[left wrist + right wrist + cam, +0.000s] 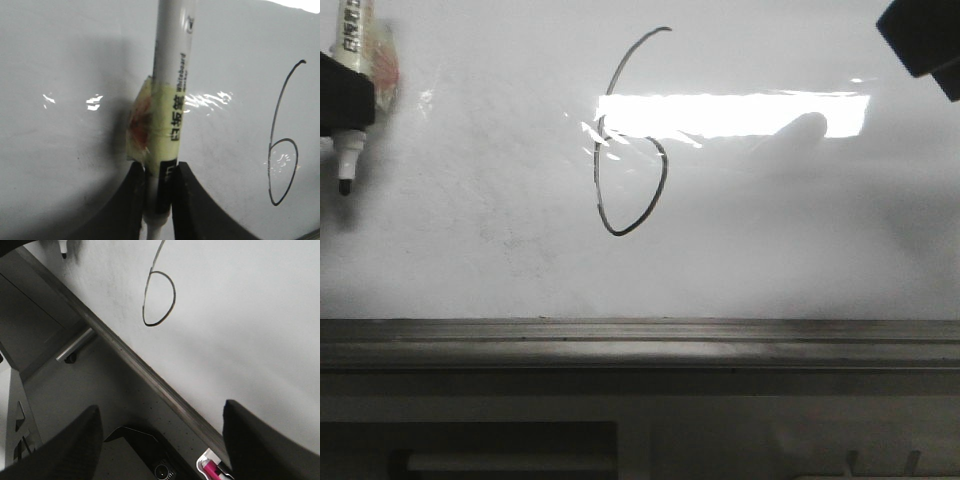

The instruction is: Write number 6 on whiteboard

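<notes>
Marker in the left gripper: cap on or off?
Off. The marker's bare dark tip points down beside the whiteboard, clear of the 6; no cap shows on it.

One whiteboard [800, 230], one number 6 [630, 150], two marker pens [350, 60], two grippers, left gripper [159, 200], right gripper [160, 440]

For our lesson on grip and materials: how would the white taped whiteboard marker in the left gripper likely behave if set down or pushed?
The white taped whiteboard marker looks stiff: its barrel stays straight in the left gripper. Being round and slim, it would probably roll, though the yellow tape wad may check that. Its glossy plastic seems slippery, perhaps why it is taped.
</notes>
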### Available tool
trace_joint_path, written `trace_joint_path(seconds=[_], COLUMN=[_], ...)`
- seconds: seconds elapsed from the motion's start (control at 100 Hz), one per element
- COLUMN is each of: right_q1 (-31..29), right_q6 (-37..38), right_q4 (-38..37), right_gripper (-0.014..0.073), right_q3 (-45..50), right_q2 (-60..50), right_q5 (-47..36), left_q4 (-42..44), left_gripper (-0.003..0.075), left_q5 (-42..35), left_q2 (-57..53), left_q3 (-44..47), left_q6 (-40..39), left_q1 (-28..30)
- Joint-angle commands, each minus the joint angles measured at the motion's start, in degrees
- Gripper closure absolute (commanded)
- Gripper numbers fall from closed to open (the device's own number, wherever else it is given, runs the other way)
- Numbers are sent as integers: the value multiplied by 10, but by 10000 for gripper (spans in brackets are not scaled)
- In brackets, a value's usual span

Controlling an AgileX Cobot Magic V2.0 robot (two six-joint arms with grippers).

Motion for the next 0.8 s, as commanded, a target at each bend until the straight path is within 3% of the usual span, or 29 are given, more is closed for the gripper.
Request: trace_joint_path(seconds=[0.0, 0.47, 0.59, 0.79], right_q1=[-2, -2, -2, -2], right_q6=[0, 0, 0, 0], right_q4=[22, 22, 22, 22], right_gripper=[136, 136, 136, 136], right_q3=[-13, -13, -13, -13], right_q2=[-9, -9, -9, -9], right_q5=[-26, -28, -28, -28], left_q4=[12, 12, 12, 9], left_gripper=[741, 728, 619, 315], left_q5=[-6, -4, -4, -6], left_q2=[16, 47, 46, 27], left_q3=[-29, -42, -42, -42], left_q6=[-3, -3, -3, -3], left_q1=[-2, -2, -2, -2])
